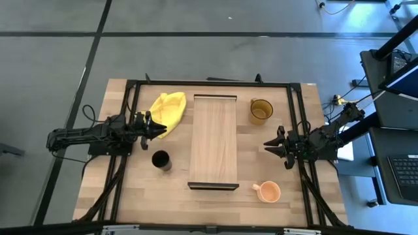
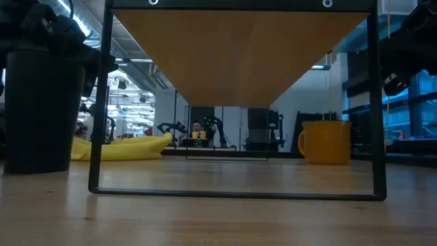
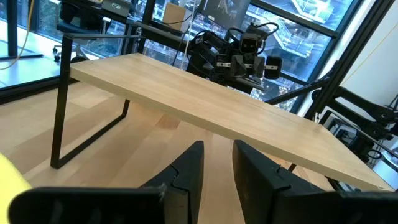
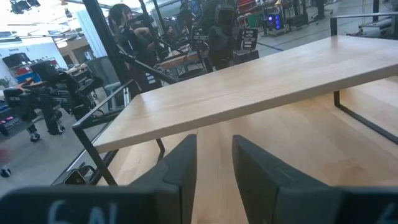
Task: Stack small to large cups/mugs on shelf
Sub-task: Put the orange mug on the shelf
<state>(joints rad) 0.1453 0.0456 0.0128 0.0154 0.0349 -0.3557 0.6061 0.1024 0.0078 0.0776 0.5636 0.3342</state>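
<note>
The light-wood shelf [image 1: 213,140] stands on its dark end brackets in the middle of the table. The small black cup [image 1: 161,160] stands upright left of it, large at the left of the low view [image 2: 41,109]. The amber mug [image 1: 260,111] stands at the far right. The peach mug [image 1: 268,191] stands at the near right. My left gripper [image 1: 159,127] is open and empty left of the shelf, just far of the black cup, facing the shelf [image 3: 217,106]. My right gripper [image 1: 269,147] is open and empty right of the shelf, between the two mugs.
A yellow cloth [image 1: 167,112] lies at the far left beside the shelf, close to my left gripper. Black frame rails [image 1: 124,130] run along the table's sides. People and other machines show in the room beyond the table [image 4: 127,31].
</note>
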